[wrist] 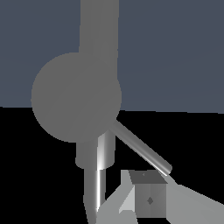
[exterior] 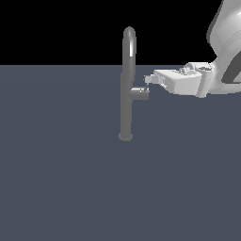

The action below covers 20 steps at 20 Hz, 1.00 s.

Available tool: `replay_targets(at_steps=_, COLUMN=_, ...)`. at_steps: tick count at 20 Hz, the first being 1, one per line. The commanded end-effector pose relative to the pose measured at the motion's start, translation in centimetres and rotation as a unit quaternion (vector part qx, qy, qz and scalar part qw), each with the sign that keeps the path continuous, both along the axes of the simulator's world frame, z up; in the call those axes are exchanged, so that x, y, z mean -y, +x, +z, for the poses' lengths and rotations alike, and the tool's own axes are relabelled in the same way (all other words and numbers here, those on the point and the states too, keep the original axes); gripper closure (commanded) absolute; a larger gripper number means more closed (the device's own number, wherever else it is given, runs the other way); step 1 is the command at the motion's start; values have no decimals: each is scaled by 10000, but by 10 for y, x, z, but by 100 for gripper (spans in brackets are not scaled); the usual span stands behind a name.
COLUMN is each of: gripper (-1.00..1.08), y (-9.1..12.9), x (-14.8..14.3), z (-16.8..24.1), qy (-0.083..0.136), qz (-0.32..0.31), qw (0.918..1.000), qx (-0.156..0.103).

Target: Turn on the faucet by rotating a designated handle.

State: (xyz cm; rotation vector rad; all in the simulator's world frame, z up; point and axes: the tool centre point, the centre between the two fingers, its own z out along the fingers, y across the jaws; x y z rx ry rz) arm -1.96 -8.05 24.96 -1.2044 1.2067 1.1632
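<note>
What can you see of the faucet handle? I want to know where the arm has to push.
The handle is a short grey metallic-looking stub that sticks out sideways from the faucet column about halfway up, toward the exterior view's right. In the wrist view a thin lever rod slants off it. The gripper sits right at the stub's outer end, slightly above it; one fingertip lies by the rod's tip, but contact cannot be confirmed.
</note>
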Motion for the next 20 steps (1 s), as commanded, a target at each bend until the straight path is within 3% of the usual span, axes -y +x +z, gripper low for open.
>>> replay_targets(at_steps=1, gripper=108, y=-8, x=0, z=-14, qy=15, qz=5, qw=10000, qx=-63)
replay_targets(at_steps=5, gripper=108, y=-22, x=-1, z=-34, qy=29, qz=12, qw=9999, qx=-111)
replay_targets(at_steps=6, gripper=108, y=-22, x=-1, z=-34, qy=29, qz=12, qw=9999, qx=-111)
replay_targets(at_steps=7, gripper=108, y=-13, x=0, z=-16, qy=1, qz=15, qw=10000, qx=53)
replay_targets(at_steps=14, gripper=108, y=-23, x=-1, z=-65, qy=28, qz=14, qw=9999, qx=-103)
replay_targets(at_steps=15, gripper=108, y=-23, x=-1, z=-65, qy=28, qz=14, qw=9999, qx=-103)
replay_targets(at_steps=16, gripper=108, y=-15, x=0, z=-42, qy=17, qz=37, qw=10000, qx=81)
replay_targets(at_steps=20, gripper=108, y=-12, x=0, z=-63, qy=22, qz=28, qw=10000, qx=4)
